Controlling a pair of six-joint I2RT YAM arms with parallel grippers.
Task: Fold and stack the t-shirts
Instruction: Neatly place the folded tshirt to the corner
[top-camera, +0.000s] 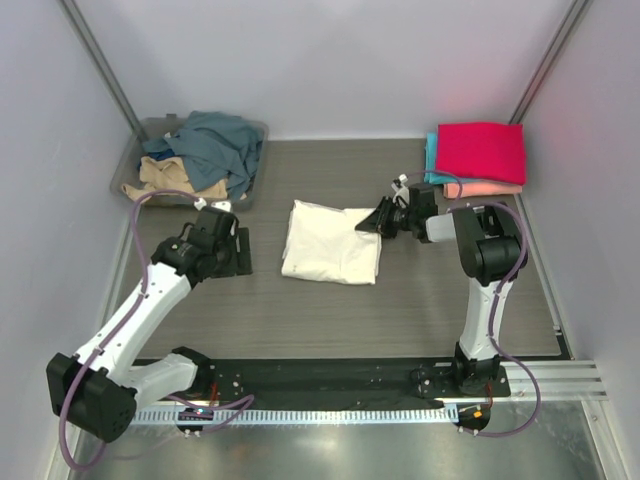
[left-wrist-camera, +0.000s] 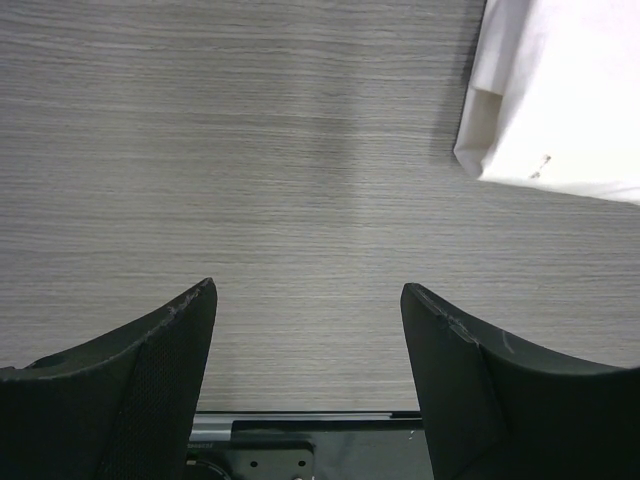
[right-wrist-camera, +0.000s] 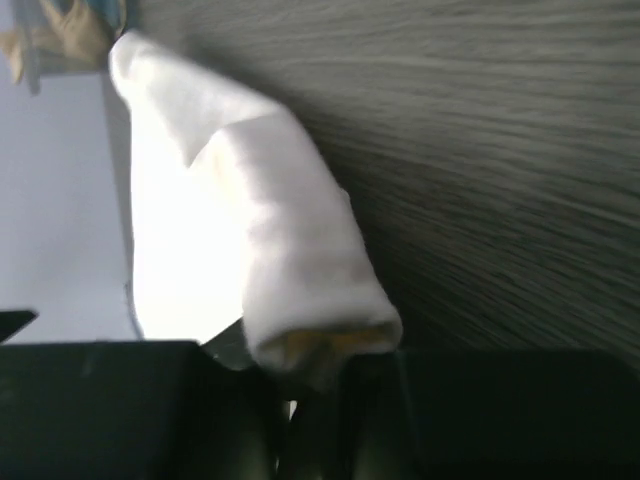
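A folded cream t-shirt (top-camera: 330, 243) lies in the middle of the table. My right gripper (top-camera: 372, 222) is at its right edge, shut on a bunched fold of the cream cloth (right-wrist-camera: 270, 220), which runs down between the fingers (right-wrist-camera: 310, 395). My left gripper (top-camera: 240, 250) hovers open over bare table left of the shirt, with nothing between its fingers (left-wrist-camera: 308, 300). The shirt's corner (left-wrist-camera: 560, 100) shows at the upper right of the left wrist view. At the back right is a stack of folded t-shirts: magenta-red (top-camera: 480, 150) on top, teal (top-camera: 432, 155) and salmon-pink (top-camera: 485, 187) below.
A clear plastic bin (top-camera: 150, 130) at the back left holds a crumpled slate-blue shirt (top-camera: 215, 145) and a tan one (top-camera: 170, 178). Grey walls close in the table on three sides. The arm bases sit on a rail along the near edge.
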